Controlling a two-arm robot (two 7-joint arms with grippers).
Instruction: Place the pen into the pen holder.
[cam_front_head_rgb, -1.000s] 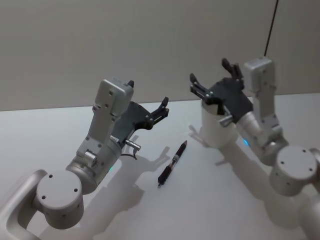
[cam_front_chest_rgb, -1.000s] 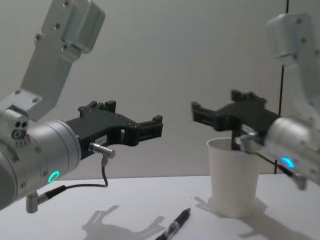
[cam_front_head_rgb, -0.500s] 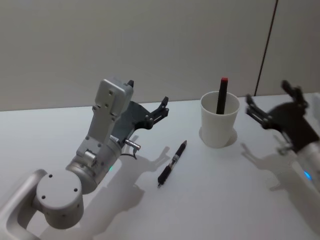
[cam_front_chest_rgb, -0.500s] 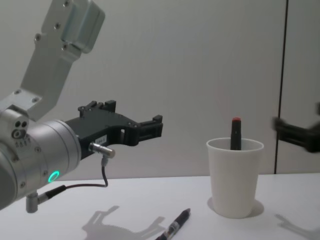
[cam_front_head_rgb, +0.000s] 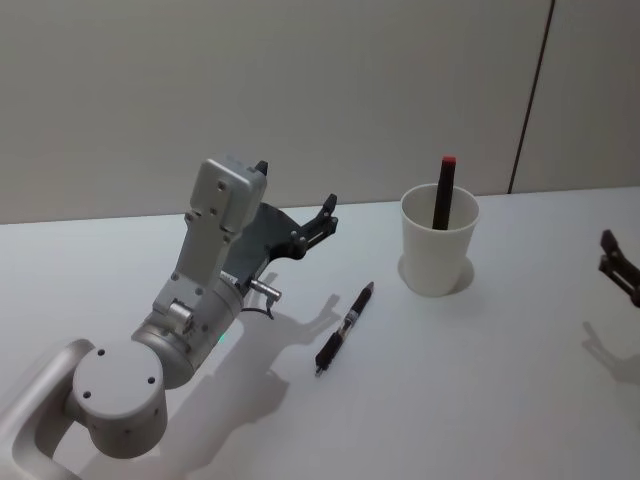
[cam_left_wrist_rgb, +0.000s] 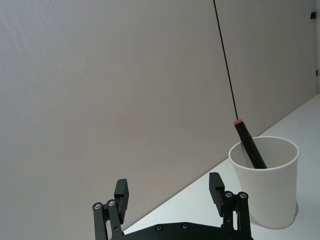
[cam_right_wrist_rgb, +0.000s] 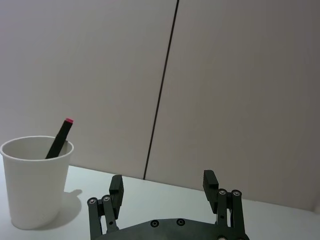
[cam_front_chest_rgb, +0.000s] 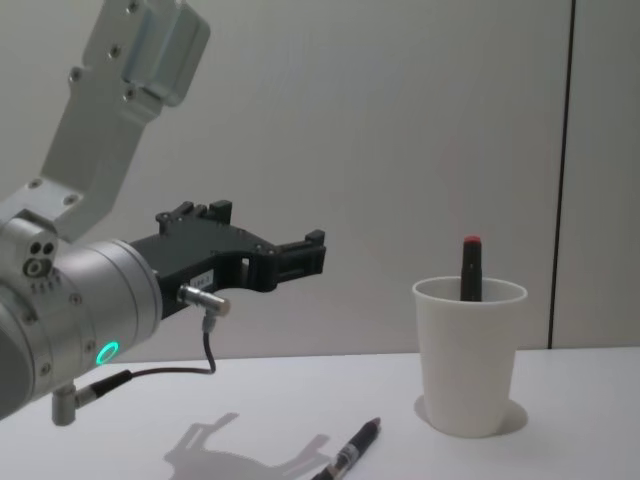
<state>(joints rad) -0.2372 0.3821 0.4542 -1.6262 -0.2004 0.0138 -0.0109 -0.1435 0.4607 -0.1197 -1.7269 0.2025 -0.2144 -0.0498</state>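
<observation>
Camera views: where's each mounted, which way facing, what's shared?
Head: up high, facing forward and down at the table; shows left arm, left hand, right hand.
Chest: lower, facing across the table; shows left arm and hand side-on.
Left wrist: behind the left hand, facing the pen holder; shows its open fingers.
Right wrist: behind the right hand, facing the pen holder; open fingers too.
Shared: all four see the pen holder and red-tipped pen; head and chest see the loose pen.

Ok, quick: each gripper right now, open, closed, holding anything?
Left gripper: open, empty, raised to the left of the lying pen.
Right gripper: open, empty, off to the right of the cup.
</observation>
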